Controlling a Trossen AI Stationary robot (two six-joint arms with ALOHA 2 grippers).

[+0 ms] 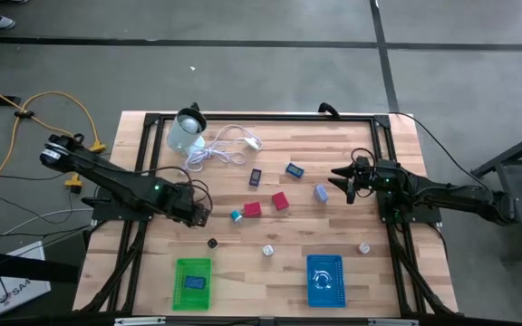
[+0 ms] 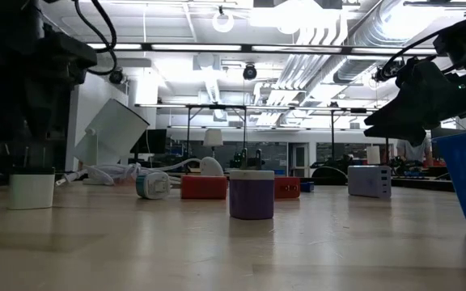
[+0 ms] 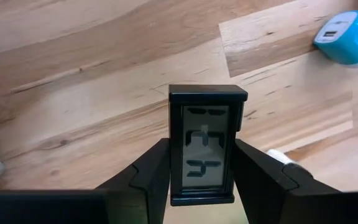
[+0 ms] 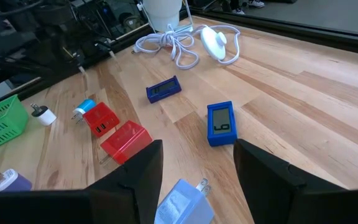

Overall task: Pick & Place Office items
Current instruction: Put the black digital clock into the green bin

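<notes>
My left gripper (image 1: pixel 199 214) (image 3: pixel 207 180) is over the table's left middle, shut on a small black digital clock (image 3: pixel 207 146). Loose office items lie on the wood: a blue clock (image 4: pixel 221 124), a dark blue clock (image 4: pixel 163 89), two red blocks (image 4: pixel 126 142) (image 4: pixel 101 117), a light blue plug (image 3: pixel 347 36), a pale blue charger (image 4: pixel 182 202), a black piece (image 1: pixel 212 243) and white pieces (image 1: pixel 268 250) (image 1: pixel 364 246). My right gripper (image 4: pixel 197 174) waits open at the right, above the pale blue charger, touching nothing. My left gripper pinches the black clock by its two long side edges (image 3: pixel 175 168), along their lower half, between the two fingers. The fingers point steeply down and run along the clock's length. The display faces the wrist camera, and bare wood shows beyond the clock.
A green basket (image 1: pixel 178 288) holding a blue item and a blue basket (image 1: pixel 311 288) stand near the front edge. A pale round container (image 1: pixel 187 131) and a coiled white cable (image 1: pixel 220 149) lie at the far left. Black frame bars (image 1: pixel 261 116) run along the table's edges.
</notes>
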